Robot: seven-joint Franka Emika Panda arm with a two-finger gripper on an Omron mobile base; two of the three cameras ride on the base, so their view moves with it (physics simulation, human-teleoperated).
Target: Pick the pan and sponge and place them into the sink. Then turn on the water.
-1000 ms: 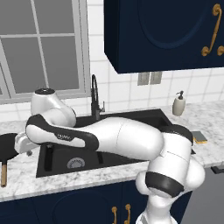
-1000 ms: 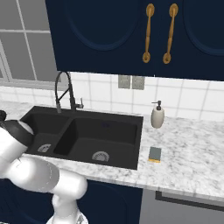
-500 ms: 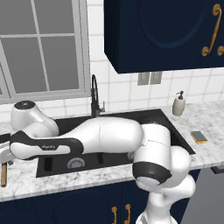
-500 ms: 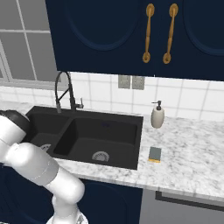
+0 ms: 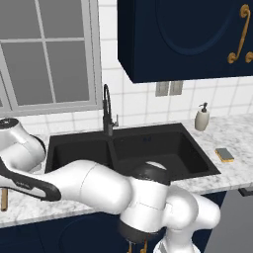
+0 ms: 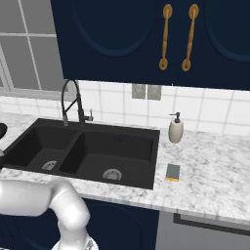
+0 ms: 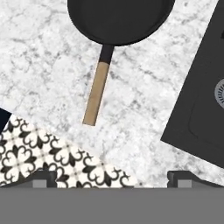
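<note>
In the hand view the round black pan (image 7: 118,19) lies on the marble counter, its wooden handle (image 7: 97,92) pointing toward me. My gripper (image 7: 111,177) hovers above the counter's front edge, short of the handle's end, open with nothing between the fingertips (image 7: 43,177). A corner of the black sink (image 7: 199,109) shows at the right. The left base view has the handle's tip (image 5: 4,200) at the far left, beyond my arm. The yellow sponge (image 5: 225,154) (image 6: 172,172) lies on the counter right of the sink (image 5: 158,148) (image 6: 117,146). No water runs from the faucet (image 5: 106,111) (image 6: 73,102).
A beige soap dispenser (image 5: 201,117) (image 6: 176,131) stands at the back, right of the sink. Patterned floor tiles (image 7: 43,157) show below the counter edge in the hand view. Dark blue cabinets (image 6: 146,39) hang overhead.
My arm has swung further left and lower across the front of the sink, carrying the hand out past the left edge of the left base view. The jaws stayed open.
</note>
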